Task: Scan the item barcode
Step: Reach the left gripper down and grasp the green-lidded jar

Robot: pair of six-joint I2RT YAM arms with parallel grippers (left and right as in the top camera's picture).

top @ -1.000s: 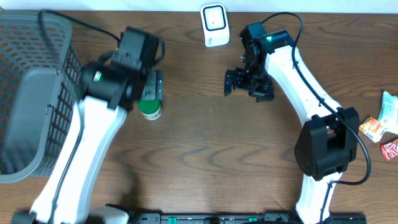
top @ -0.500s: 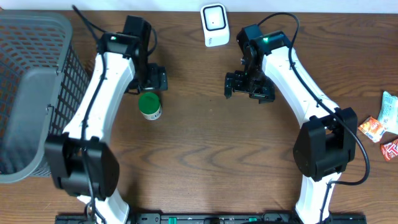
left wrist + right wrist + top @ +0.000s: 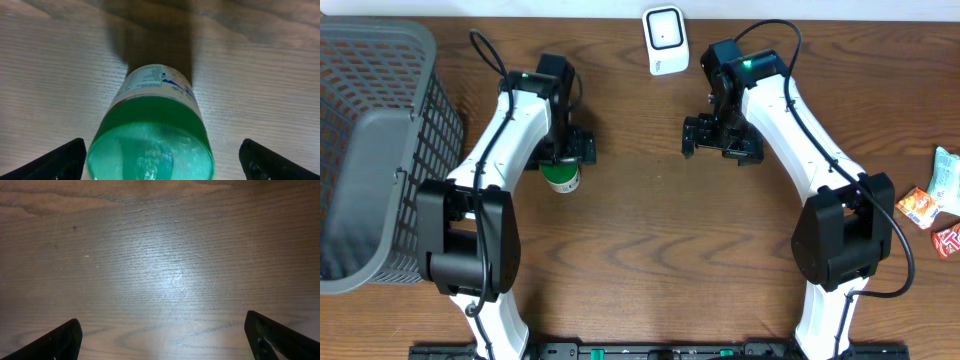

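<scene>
Hovering over the green-capped bottle (image 3: 156, 95), my left gripper (image 3: 564, 152) gapes to grasp it. My right gripper (image 3: 721, 148) hangs released, with the barcode scanner (image 3: 665, 40) at twelve o'clock.

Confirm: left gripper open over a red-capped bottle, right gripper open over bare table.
Not quite: the left wrist view shows a green cap on the bottle, not a red one. The left gripper is open over that bottle, the right gripper open over bare table.
</scene>
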